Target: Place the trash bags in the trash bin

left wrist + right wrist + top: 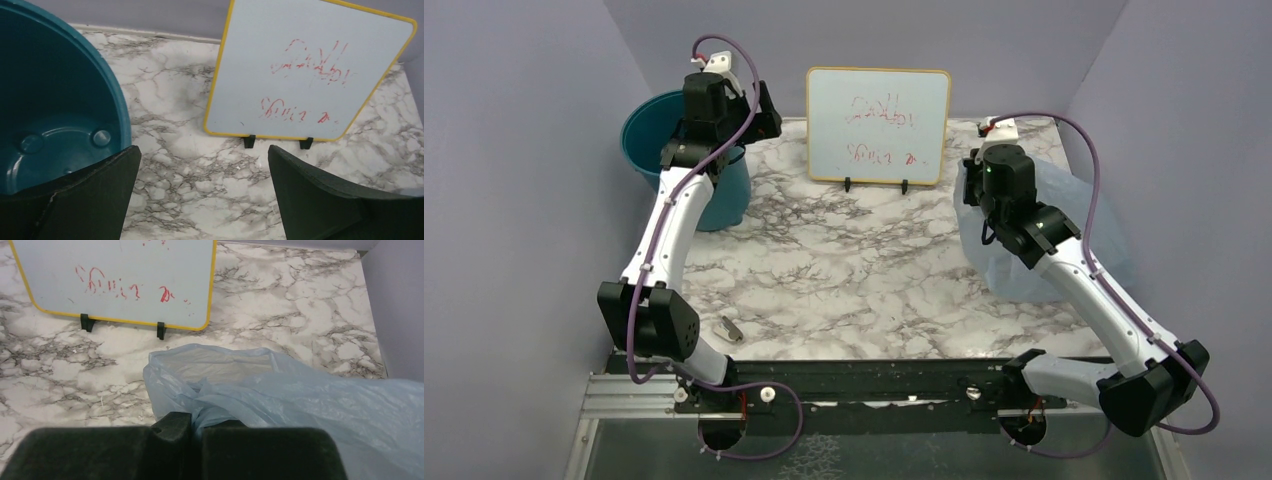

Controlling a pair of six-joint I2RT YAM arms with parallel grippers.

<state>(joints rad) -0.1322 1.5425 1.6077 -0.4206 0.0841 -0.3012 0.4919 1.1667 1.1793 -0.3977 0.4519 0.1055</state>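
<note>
Right gripper [196, 427] is clamped on a bunched fold of the trash bag [280, 390], which lies on the surface right of the whiteboard [879, 125]. Left gripper [202, 165] gapes wide beside the trash bin [664, 130], far left. Lift high so trailing plastic clears the whiteboard before crossing.

Fingers [90, 200] spread wide; teal trash bin [55, 100] at left, whiteboard [310, 70] standing on marble table [190, 170].

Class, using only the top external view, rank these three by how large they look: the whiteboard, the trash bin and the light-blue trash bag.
1. Trash bag, though the right arm hides part of it.
2. Whiteboard.
3. Trash bin, partly hidden by the left arm, so unsure against the whiteboard.
</note>
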